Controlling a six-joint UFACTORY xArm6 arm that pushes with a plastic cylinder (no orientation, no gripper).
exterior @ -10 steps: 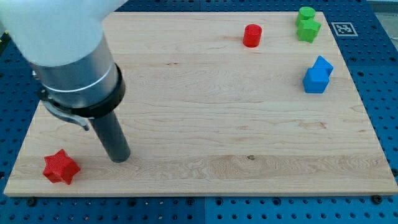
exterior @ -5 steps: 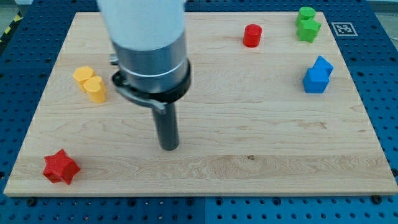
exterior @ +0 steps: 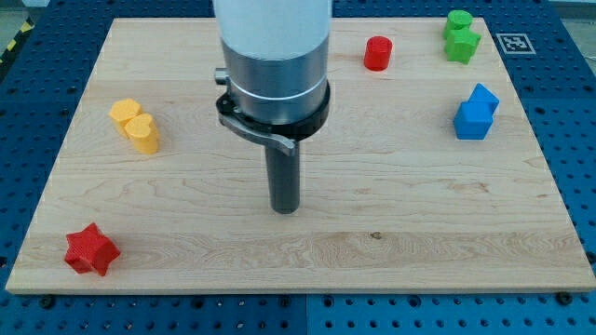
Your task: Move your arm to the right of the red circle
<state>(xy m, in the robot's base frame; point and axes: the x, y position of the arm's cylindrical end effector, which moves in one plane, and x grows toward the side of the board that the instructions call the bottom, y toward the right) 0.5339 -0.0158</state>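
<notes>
We see my tip point(exterior: 284, 209) resting on the wooden board point(exterior: 391, 251) near its middle, touching no block; it is a bare rod with nothing to open or close. The red cylinder point(exterior: 377, 53) stands well apart at one o'clock, near the top edge, with open board between.

Arm point(exterior: 272, 46) cut off by the view's top

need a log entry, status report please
My tip mid-board, touching no block. Red circle up toward the view's top right, untouched. No block between them; green blocks sit beyond it to the right.
</notes>
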